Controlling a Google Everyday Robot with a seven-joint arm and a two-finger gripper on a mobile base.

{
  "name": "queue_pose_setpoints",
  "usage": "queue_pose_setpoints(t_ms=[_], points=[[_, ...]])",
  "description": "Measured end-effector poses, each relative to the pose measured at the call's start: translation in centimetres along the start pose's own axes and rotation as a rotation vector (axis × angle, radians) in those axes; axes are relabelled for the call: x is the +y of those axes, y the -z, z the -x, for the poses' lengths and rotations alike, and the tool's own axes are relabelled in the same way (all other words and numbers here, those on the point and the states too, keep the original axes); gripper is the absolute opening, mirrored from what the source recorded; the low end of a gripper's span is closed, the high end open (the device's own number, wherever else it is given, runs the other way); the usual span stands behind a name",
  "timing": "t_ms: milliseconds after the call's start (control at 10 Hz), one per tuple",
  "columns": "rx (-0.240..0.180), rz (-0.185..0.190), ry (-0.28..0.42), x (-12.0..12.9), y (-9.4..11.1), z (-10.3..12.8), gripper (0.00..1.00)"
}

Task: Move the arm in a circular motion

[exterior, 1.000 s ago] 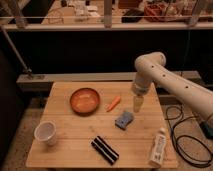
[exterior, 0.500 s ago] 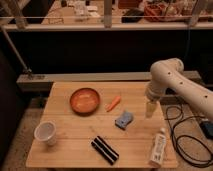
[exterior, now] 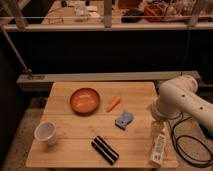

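Observation:
My arm (exterior: 182,100) is a thick white tubular arm with rounded joints. It reaches in from the right, over the right edge of the wooden table (exterior: 65,150). Its yellowish tip, the gripper (exterior: 156,128), hangs down just above the small white bottle (exterior: 158,149) at the table's front right corner.
On the table are an orange bowl (exterior: 84,100), a carrot (exterior: 113,103), a blue-grey object (exterior: 123,119), a black bar (exterior: 104,149) and a white cup (exterior: 46,132). Black cables (exterior: 187,145) lie on the floor to the right. A dark railing and shelf stand behind.
The arm has swung to the right and toward the front, from over the carrot area to the table's right edge above the bottle.

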Motion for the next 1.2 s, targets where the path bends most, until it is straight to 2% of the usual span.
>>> queue_pose_setpoints(t_ms=[100,300,600,800,1000,1100,1200], points=[[-0.005,0.011,0.017,1.4,-0.2,0.6,0.80],[-0.009,0.022,0.105,3.4,-0.5,3.9,0.80],[-0.045,0.036,0.265,3.7,-0.9,10.9,0.80],[-0.077,0.053,0.391,3.5,-1.2,16.4,0.80],[-0.090,0.078,0.476,2.2,-1.8,21.2,0.80],[-0.086,0.091,0.494,0.7,-2.6,23.3,0.80],[-0.076,0.101,0.505,-1.9,-3.6,25.2,0.80]])
